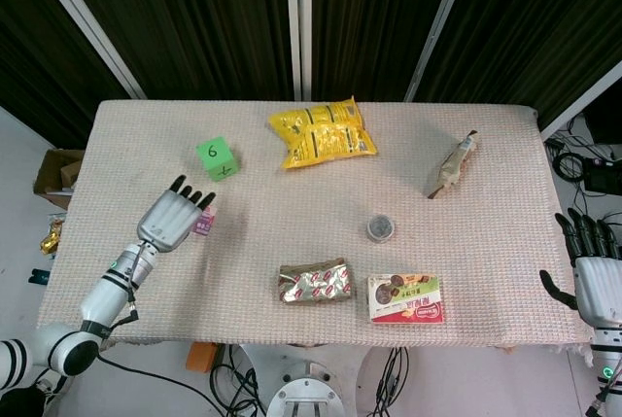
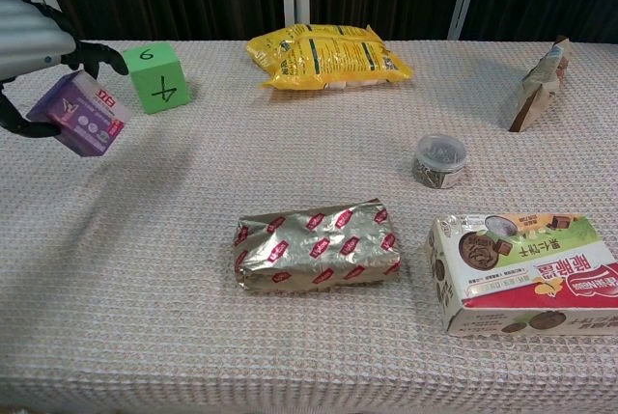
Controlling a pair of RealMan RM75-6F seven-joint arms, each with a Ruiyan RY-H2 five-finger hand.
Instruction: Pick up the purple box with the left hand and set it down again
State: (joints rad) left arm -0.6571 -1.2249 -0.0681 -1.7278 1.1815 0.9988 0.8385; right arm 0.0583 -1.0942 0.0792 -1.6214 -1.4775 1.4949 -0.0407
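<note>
My left hand (image 1: 173, 220) (image 2: 34, 42) grips the purple box (image 2: 81, 114) and holds it tilted in the air above the left part of the table. In the head view the hand's back covers most of the purple box (image 1: 205, 222); only a sliver shows past the fingers. My right hand (image 1: 595, 269) hangs off the table's right edge with its fingers spread and nothing in it; the chest view does not show it.
A green cube (image 1: 217, 158) (image 2: 156, 76) stands just beyond the held box. Farther right lie a yellow bag (image 1: 322, 132), a foil packet (image 1: 314, 282), a small round jar (image 1: 380, 228), a red-and-green carton (image 1: 405, 298) and a brown wrapped snack (image 1: 453, 165). The table cloth (image 1: 136, 135) is woven beige.
</note>
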